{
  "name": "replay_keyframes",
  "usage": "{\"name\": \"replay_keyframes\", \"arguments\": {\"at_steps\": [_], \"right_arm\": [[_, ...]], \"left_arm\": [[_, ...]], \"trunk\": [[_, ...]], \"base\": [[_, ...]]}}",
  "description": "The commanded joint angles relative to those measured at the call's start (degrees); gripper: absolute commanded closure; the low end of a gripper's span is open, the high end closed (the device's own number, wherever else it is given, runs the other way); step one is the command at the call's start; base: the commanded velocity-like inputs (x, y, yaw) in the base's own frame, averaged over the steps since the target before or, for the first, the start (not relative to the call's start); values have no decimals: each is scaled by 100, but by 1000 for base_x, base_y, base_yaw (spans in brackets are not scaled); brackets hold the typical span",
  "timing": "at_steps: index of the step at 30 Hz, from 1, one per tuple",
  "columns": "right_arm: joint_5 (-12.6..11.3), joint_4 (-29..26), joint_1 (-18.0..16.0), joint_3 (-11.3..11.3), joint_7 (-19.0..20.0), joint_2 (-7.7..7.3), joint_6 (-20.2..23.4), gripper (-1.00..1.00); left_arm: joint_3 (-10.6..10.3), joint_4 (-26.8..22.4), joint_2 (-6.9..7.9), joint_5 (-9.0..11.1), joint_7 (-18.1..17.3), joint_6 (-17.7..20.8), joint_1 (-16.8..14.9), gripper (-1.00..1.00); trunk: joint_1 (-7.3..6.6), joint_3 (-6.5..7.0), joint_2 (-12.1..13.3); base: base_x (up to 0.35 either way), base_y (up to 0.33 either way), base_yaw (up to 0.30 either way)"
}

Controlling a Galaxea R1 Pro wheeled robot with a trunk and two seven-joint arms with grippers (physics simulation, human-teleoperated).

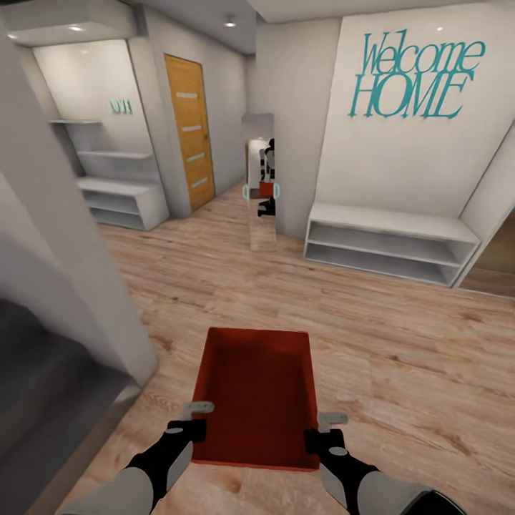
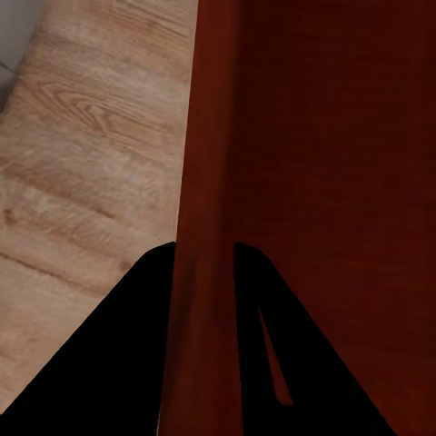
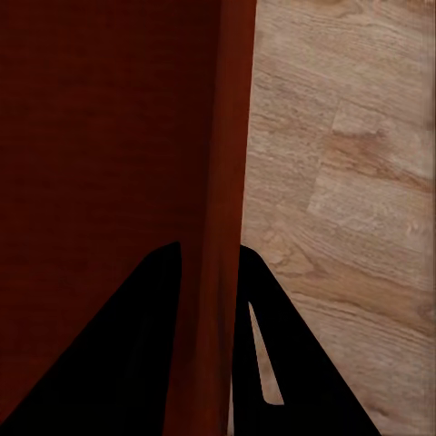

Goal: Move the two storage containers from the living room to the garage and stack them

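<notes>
I carry one red-orange storage container [image 1: 257, 390] in front of me, held level above the light wood plank floor. My left gripper [image 1: 192, 429] is shut on its left wall near the near corner, and my right gripper [image 1: 318, 434] is shut on its right wall. In the left wrist view the dark fingers [image 2: 136, 345] straddle the container wall [image 2: 204, 182]. The right wrist view shows the same clamp on the opposite container wall [image 3: 227, 182], with a finger [image 3: 141, 345] on each side. The bin is empty inside.
A white wall corner [image 1: 79, 272] stands close on my left with a dark grey surface [image 1: 50, 379] beside it. Ahead are a narrow mirror [image 1: 262, 193], a white low shelf bench [image 1: 386, 243] under "Welcome HOME" lettering, a wooden door [image 1: 190, 132] and white shelving [image 1: 118, 186].
</notes>
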Motion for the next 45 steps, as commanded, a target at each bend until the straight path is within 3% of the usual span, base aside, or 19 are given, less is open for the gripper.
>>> {"name": "replay_keyframes", "arguments": {"at_steps": [1,45], "right_arm": [[-69,2,-4,101,-354,-114,-37,100],[-77,2,-5,103,-354,-114,-45,100]], "left_arm": [[29,-6,21,-38,108,44,-4,100],[29,-6,20,-31,108,44,-1,100]], "trunk": [[6,-10,-10],[6,-10,-10]], "base": [[322,0,-21],[322,0,-1]]}}
